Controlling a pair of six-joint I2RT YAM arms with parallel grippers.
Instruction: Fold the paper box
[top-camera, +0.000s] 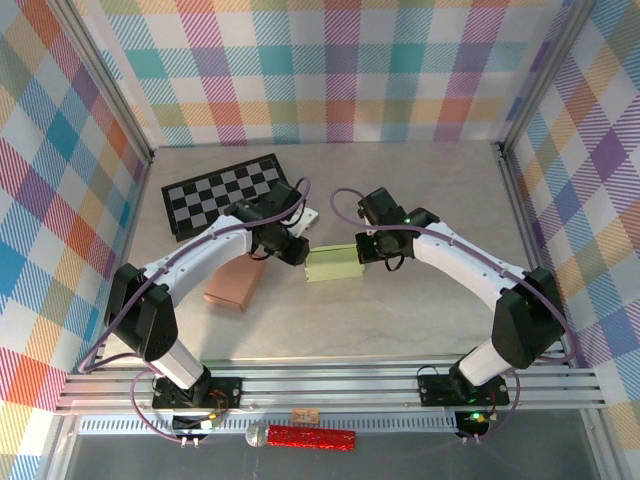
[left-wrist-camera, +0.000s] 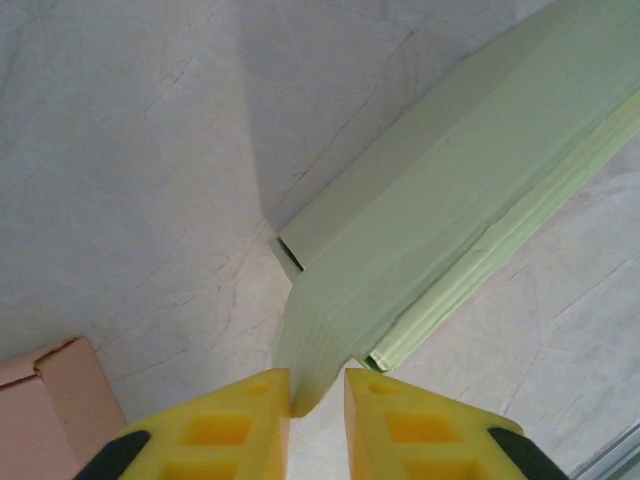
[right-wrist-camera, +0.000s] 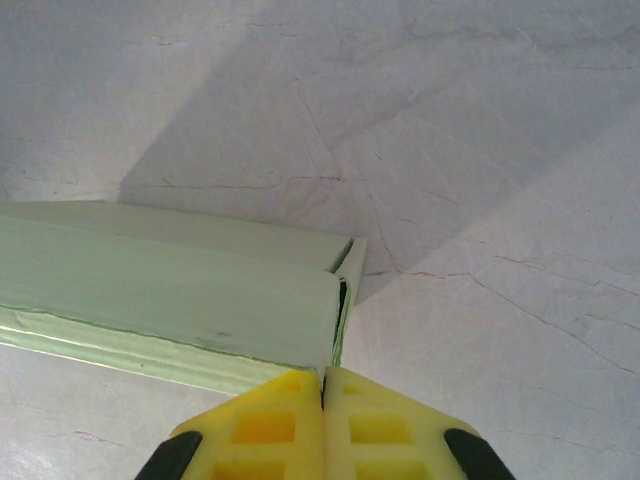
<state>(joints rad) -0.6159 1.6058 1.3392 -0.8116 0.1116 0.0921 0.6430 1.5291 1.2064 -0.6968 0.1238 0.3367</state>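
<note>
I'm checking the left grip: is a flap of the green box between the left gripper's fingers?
No, the end flap of the green box is only seen through the gap between the left gripper's yellow fingers.

Pale green folded paper box (top-camera: 333, 265) at centre, on a beige marble-veined tabletop (top-camera: 420, 190). Salmon-pink flat cardboard box (top-camera: 231, 286) at 8 o'clock from it; black-and-white checkerboard sheet (top-camera: 222, 193) at 10 o'clock. Yellow foam fingers (left-wrist-camera: 210, 430) on the left gripper (left-wrist-camera: 317, 415). Pastel plaid walls (top-camera: 330, 70). Red glittery tube (top-camera: 311, 438) at 6 o'clock.
</note>
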